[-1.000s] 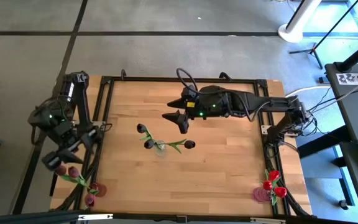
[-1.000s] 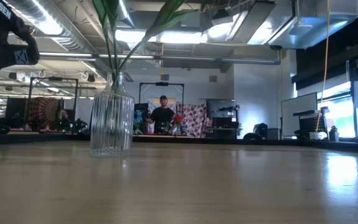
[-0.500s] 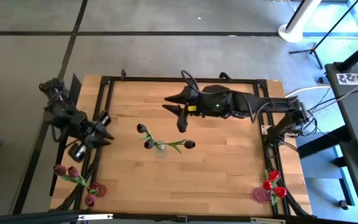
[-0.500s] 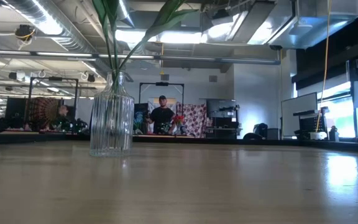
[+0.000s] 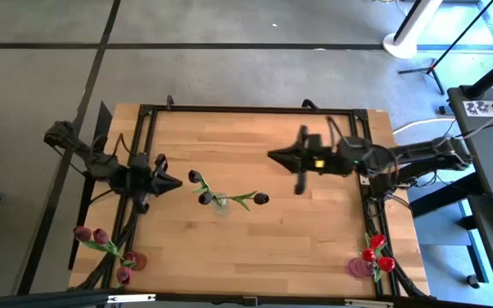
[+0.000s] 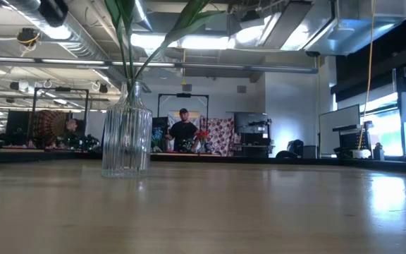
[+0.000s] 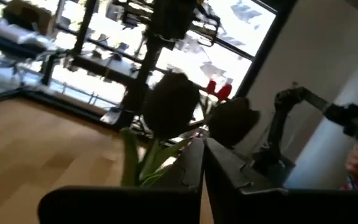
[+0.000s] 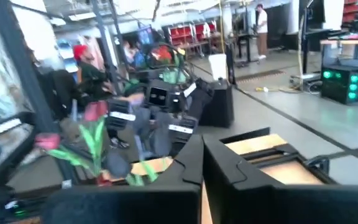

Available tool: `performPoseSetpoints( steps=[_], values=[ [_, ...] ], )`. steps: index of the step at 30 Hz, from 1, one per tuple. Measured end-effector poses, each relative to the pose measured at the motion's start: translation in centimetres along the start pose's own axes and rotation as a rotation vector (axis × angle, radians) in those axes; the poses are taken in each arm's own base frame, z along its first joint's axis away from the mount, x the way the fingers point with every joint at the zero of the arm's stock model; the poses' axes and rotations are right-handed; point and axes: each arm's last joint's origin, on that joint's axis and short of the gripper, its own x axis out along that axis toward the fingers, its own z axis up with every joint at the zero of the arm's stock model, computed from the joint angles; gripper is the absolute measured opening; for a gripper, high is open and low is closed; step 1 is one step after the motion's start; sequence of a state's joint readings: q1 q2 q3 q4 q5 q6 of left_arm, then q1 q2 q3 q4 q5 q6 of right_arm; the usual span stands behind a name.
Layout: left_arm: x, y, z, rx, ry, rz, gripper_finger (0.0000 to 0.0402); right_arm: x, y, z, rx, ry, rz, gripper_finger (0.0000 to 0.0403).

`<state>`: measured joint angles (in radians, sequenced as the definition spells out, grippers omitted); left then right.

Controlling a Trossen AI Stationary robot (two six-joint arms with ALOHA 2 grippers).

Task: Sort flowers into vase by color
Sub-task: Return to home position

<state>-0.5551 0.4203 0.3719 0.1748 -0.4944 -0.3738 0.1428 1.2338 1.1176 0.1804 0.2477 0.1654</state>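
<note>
Two grippers, both closed and empty. The left gripper (image 5: 175, 182) is hanging just inside the table's (image 5: 315, 231) left edge, having swung in from the pink corner. The right gripper (image 5: 272, 156) is pulling back rightward, freeing the middle. Between them I'm counting three dark flowers (image 5: 204, 198) in the clear vase (image 5: 222, 205). Three pink flowers (image 5: 101, 235) and three red flowers (image 5: 377, 243) are standing at the left and right corners.

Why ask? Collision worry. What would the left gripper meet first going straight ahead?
Probably the dark flowers in the middle vase; the left gripper points at them, and their heads fill its wrist view. Height roughly level with them.
</note>
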Motion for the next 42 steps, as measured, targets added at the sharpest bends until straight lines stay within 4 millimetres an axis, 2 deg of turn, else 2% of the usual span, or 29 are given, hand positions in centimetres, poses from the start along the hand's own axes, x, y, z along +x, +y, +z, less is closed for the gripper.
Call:
performPoseSetpoints(
  steps=[4, 7, 10, 14, 18, 23, 26, 30, 35, 42],
  values=[
    [-0.1, 0.5, -0.4, -0.055, -0.018, 0.082, 0.0014, -3.7, -1.3, -2.2, 0.030, 0.019, -0.016, 0.0021],
    [-0.1, 0.6, -0.5, -0.048, -0.015, 0.093, 0.0015, -5.6, -2.2, -3.9, -0.027, 0.100, -0.059, 0.0033],
    [-0.1, 0.5, -0.4, -0.055, -0.024, 0.089, 0.0015, -6.9, -2.8, -5.9, -0.092, 0.248, -0.078, 0.0039],
    [-0.1, 0.6, -0.1, -0.068, -0.073, 0.144, 0.0015, -7.4, -3.9, -8.2, -0.161, 0.401, -0.166, 0.0039],
    [-0.4, 1.0, -0.5, 0.061, -0.067, 0.097, 0.0015, -7.7, -4.8, -9.9, -0.221, 0.334, -0.198, 0.0040],
    [-0.7, 2.7, -2.2, 0.123, -0.105, -0.018, 0.0015, -10.2, -5.8, -12.4, -0.260, 0.111, -0.183, 0.0040],
    [-0.8, 4.5, -3.8, 0.150, -0.174, 0.011, 0.0015, -12.0, -6.5, -14.3, -0.315, 0.008, -0.183, 0.0040],
    [-1.0, 6.1, -5.3, 0.163, -0.189, -0.036, 0.0015, -14.0, -7.4, -17.0, -0.325, -0.045, -0.184, 0.0040],
    [-0.9, 7.1, -5.6, 0.194, -0.110, -0.020, 0.0015, -15.7, -8.0, -18.3, -0.294, -0.124, -0.164, 0.0040],
    [-1.5, 7.8, -6.7, 0.247, 0.025, -0.027, 0.0015, -16.5, -8.3, -18.9, -0.345, -0.040, -0.179, 0.0040]
  ],
)
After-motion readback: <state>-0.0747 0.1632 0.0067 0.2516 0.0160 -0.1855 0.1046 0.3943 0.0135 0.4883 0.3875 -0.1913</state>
